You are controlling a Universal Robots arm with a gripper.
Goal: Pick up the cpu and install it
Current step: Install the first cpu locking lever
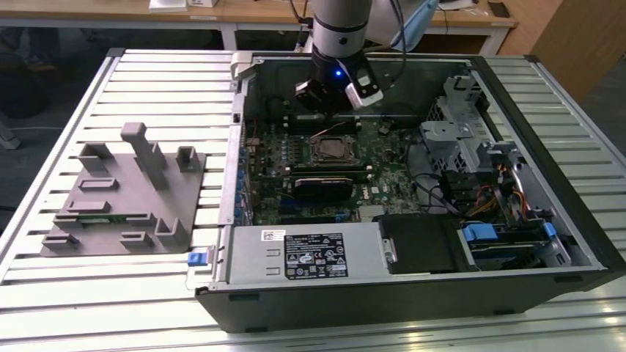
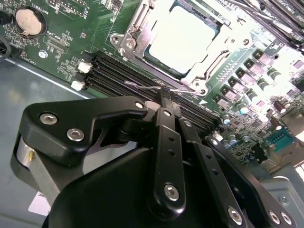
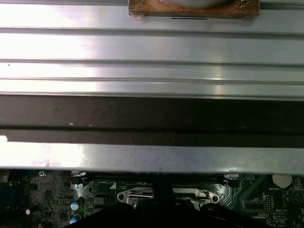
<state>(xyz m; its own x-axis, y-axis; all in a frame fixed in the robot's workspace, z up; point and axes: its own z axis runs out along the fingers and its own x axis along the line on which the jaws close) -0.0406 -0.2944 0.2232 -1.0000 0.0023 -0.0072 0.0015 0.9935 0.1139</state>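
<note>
Seated in its socket [image 2: 166, 42], the cpu [image 2: 183, 38] looks light, rigid, slick-topped and fragile, best held by its edges; the closed, empty hand [image 2: 164, 97] hovers beside it.

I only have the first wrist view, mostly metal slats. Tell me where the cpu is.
Observer: In the second wrist view the cpu lies in the socket frame on the motherboard, pale top facing up.
Operator: Now give me the gripper's position.
Observer: In that same view the gripper hangs just beside the socket frame, its tip by a thin wire lever.
Operator: Report what's outside the case.
Observer: In the exterior view a grey fixture sits on the slatted table, to the exterior view's left of the computer case.
</note>
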